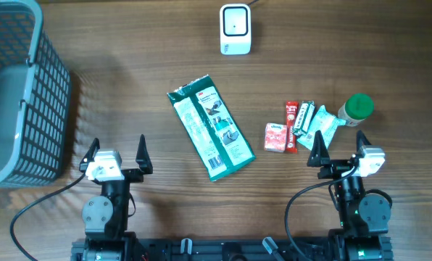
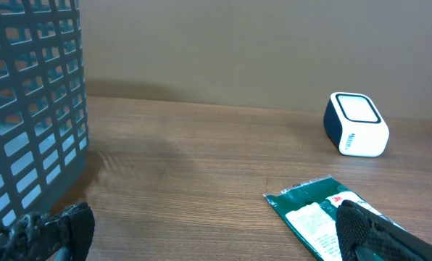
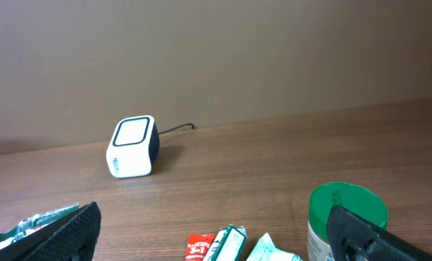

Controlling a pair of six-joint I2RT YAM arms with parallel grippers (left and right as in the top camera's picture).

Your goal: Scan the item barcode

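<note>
Wood-grain table, matt – basket grey plastic lattice – green packet glossy film.

Wooden bench, grey lattice basket at left, white scanner far right, green packet lower right, partly behind one dark finger, left hand spread wide, holding nothing.

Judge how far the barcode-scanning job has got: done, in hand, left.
Done: nothing; the long green plastic packet lies flat, apart from the white box-shaped scanner. In hand: nothing; the left gripper and right gripper stand open and empty. Left: the whole pick-up and scan.
</note>
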